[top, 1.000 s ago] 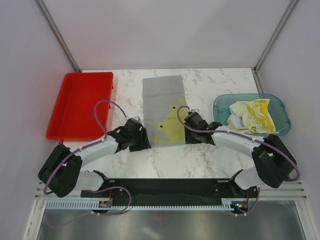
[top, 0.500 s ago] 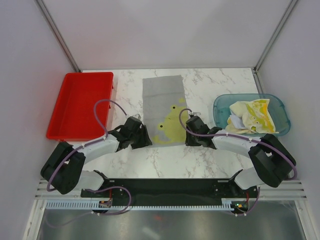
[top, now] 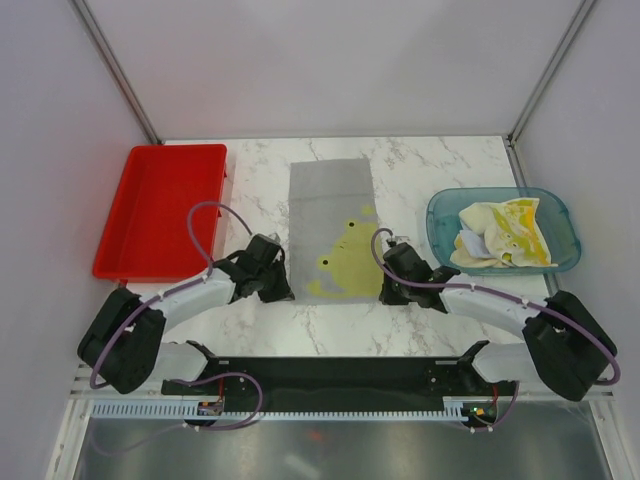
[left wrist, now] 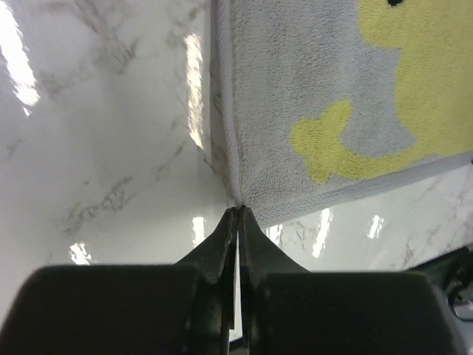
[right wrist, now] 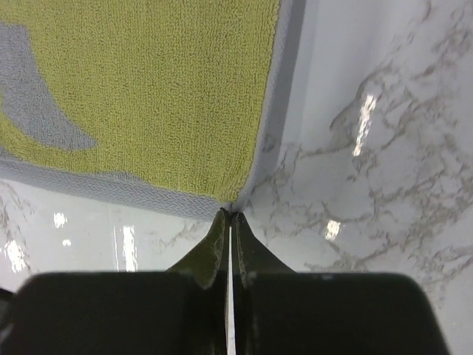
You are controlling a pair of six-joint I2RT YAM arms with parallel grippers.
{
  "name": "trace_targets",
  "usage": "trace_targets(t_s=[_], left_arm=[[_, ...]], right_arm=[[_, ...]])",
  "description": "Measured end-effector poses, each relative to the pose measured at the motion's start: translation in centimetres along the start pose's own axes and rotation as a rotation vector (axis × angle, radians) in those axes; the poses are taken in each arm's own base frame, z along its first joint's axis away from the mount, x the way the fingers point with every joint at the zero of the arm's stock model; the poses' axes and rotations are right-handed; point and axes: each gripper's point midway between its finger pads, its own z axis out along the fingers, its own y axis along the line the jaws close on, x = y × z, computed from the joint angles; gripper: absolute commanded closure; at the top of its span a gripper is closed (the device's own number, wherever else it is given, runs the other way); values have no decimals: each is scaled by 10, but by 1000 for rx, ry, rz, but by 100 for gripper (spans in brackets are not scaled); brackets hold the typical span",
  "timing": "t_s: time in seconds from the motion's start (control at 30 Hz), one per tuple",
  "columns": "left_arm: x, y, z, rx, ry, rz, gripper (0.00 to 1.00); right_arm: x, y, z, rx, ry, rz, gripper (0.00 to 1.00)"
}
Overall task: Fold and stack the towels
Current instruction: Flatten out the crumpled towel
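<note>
A grey towel with a yellow-green figure (top: 335,230) lies flat in the middle of the marble table. My left gripper (top: 283,291) is shut on its near left corner. In the left wrist view the towel (left wrist: 332,96) runs up and right from the pinched tip of that gripper (left wrist: 240,209). My right gripper (top: 386,293) is shut on the near right corner. The right wrist view shows the towel's yellow-green pile (right wrist: 148,89) and grey hem meeting that gripper (right wrist: 229,213). More towels, yellow and cream (top: 505,232), lie crumpled in the teal bin.
A translucent teal bin (top: 440,215) stands at the right. A red tray (top: 160,210) sits at the left with nothing in it. Both arms reach in from the near edge, and white walls close off the back and sides.
Both grippers have gone from open to shut on the towel's near corners. The towel has shifted slightly toward the near edge and to the right.
</note>
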Motion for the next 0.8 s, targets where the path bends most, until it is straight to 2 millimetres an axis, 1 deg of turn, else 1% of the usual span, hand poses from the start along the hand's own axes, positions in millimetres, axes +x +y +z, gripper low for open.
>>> trace_targets(t_s=[0.03,0.07,0.13,0.17,0.2,0.23,0.27,0.3,0.33,0.37,0.4,0.43,0.47,0.53,0.57,0.63,0.67,0.7,0.77,0.8], left_arm=[[3,-2,-3,13,11,2,90],[7,-3,-7,27,23,3,77],[18,-4,-14,55,49,1,62],[24,-2,-17,60,65,-1,52],[31,0,-20,62,84,-5,44],[37,2,-24,60,99,-9,39],[40,4,-28,57,108,-11,35],[41,4,-34,58,109,-11,33],[39,1,-41,59,102,-9,31],[32,-3,-48,59,82,-2,31],[19,-10,-56,63,53,9,31],[5,-18,-63,67,23,20,31],[-22,-33,-74,80,-36,38,33],[-81,-60,-93,106,-163,68,34],[-114,-73,-102,118,-232,84,34],[-172,-93,-115,133,-341,110,34],[-204,-98,-116,128,-392,126,34],[-226,-101,-118,124,-433,136,34],[-271,-101,-107,101,-477,155,35],[-289,-98,-96,85,-478,161,35]], right_arm=[[6,0,-3,-11,9,2,100],[12,1,-7,-29,20,3,97],[22,2,-12,-47,39,6,82],[28,2,-14,-52,49,8,69],[33,2,-17,-57,62,10,64],[35,2,-20,-59,69,11,60],[38,2,-24,-60,77,13,53],[38,1,-28,-58,81,16,52],[36,2,-33,-57,81,16,51],[30,5,-38,-55,79,15,51],[20,10,-45,-60,66,16,51],[4,18,-51,-72,44,16,51],[-17,26,-58,-82,15,15,51],[-69,43,-68,-107,-74,16,52],[-103,51,-72,-118,-128,16,53],[-177,58,-70,-119,-237,3,53],[-203,57,-65,-108,-270,1,53],[-234,54,-60,-98,-314,-4,53],[-282,40,-38,-59,-350,-19,53],[-301,32,-25,-48,-359,-26,53]])
